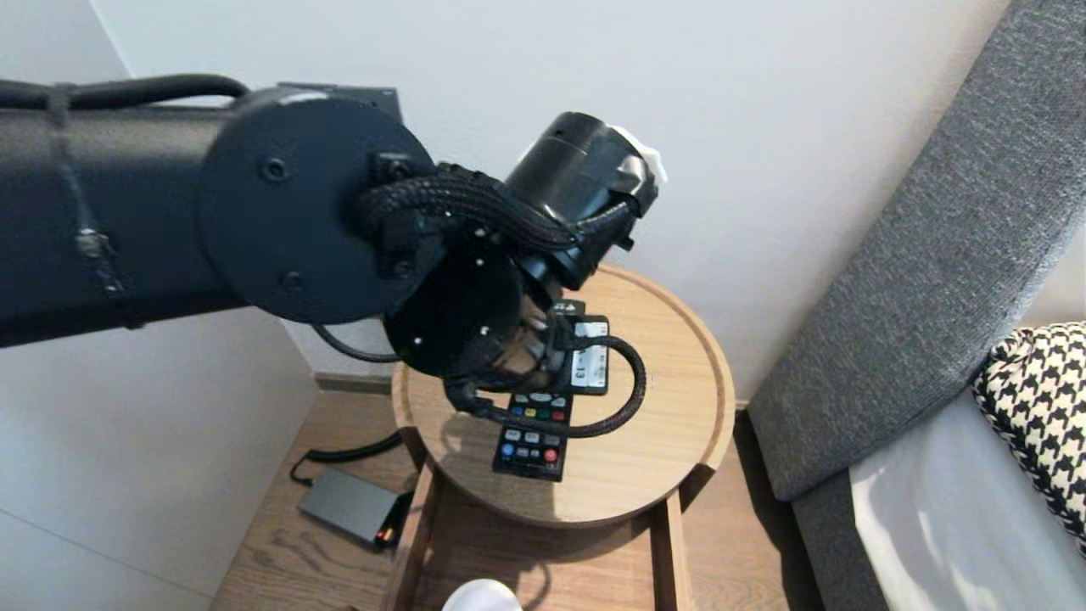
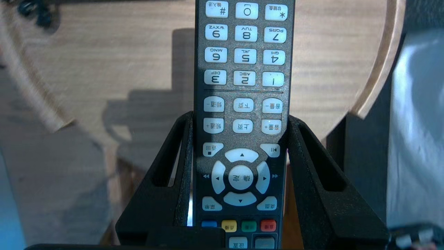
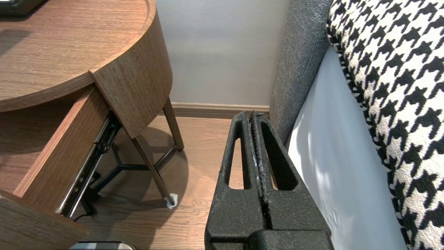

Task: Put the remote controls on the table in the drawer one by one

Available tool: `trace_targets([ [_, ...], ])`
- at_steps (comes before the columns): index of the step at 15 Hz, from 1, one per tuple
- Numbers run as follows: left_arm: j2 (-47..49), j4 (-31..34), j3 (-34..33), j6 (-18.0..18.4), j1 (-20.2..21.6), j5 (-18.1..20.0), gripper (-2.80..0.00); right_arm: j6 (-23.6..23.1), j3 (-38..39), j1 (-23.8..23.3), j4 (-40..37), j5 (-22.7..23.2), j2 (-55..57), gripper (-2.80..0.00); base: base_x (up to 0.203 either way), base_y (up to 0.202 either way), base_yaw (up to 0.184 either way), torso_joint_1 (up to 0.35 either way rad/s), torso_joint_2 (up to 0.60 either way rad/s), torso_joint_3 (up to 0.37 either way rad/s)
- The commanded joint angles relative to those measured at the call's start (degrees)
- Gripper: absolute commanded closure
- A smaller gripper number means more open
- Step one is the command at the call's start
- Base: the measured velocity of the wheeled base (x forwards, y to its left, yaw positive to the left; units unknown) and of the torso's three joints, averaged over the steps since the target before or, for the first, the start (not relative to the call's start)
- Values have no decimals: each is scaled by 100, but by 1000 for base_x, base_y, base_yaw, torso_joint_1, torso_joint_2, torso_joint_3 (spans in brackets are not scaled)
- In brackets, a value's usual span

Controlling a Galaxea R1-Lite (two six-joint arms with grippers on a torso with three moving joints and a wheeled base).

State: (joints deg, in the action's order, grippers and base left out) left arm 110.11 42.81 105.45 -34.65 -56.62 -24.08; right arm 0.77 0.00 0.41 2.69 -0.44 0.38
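Room: white wall (image 1: 764,127) behind, wood floor (image 1: 271,552) below.
Far left: grey adapter (image 1: 348,505) w/ cable, lying on the floor.
Table: round wooden table (image 1: 670,441) w/ raised rim; we see its drawer (image 1: 543,560) pulled open.
Left gripper (image 2: 240,116): over the tabletop, fingers approx half spread, pressed on both long edges of the remote (image 2: 242,69).
Remote: buttons up, over the table's middle; we can't tell if its far end touches the wood.
Right gripper (image 3: 252,116): parked low btwn table & bed (image 3: 329,166), fingers pressed together, nothing in them.
Far right: grey headboard (image 1: 916,271), houndstooth pillow (image 1: 1039,407).
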Motion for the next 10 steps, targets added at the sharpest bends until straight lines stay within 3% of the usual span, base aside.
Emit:
trace_targets([
  [1,-245,625,221,-24,53,153,0,2,141,2,3,1,1,0,0,0,0,0,0,0],
  [3,-349,1259,389,-48,71,591,0,2,141,2,3,0,-3,0,0,0,0,0,0,0],
  [5,-404,1764,398,-66,72,794,0,2,141,2,3,0,6,0,0,0,0,0,0,0],
  [10,-505,2709,398,-85,22,1586,0,2,141,2,3,0,1,0,0,0,0,0,0,0],
])
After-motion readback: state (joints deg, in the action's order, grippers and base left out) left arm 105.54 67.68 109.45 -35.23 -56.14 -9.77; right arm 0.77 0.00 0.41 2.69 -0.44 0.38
